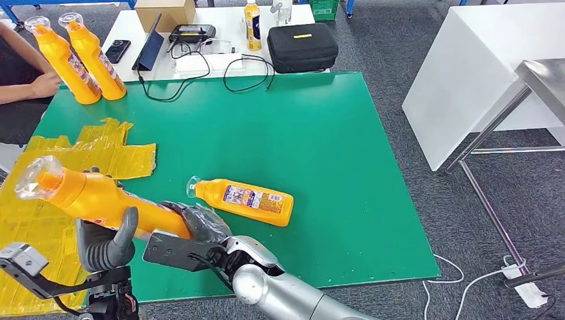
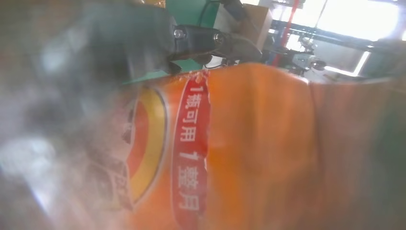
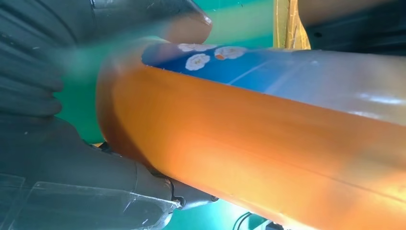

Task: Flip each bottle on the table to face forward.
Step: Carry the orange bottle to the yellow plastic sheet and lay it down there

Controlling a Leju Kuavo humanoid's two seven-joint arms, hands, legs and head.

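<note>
1. Broadly, the green table [image 1: 346, 153] carries the work: 2 orange bottles [image 1: 80, 60] stand upright at its far left corner beside a person's hand [image 1: 41, 83], and a lying bottle [image 1: 246, 200] rests on its side near the middle with its label up.
2. Nearer the robot, yellow plastic sheets [image 1: 106, 150] cover the table's left side; the held bottle [image 1: 100, 200] hangs over them, tilted, with its clear cap toward the left.
3. Both hands are on that bottle. The left hand [image 1: 106, 243] is open around its mid-body with the thumb up across the front, and the right hand [image 1: 200, 223] cups the base end.
4. Close up, the left wrist view shows a printed label [image 2: 191, 153] right against the camera, and the right wrist view shows a blue label [image 3: 249, 64] on the bottle's far side.
5. To do this step well, I judge the bottle should be turned about its long axis with 1 hand steadying and the other rolling, until the front label faces forward.
6. Keep the grip off the cap, and set the base flat before letting go, well apart from the lying bottle.
</note>
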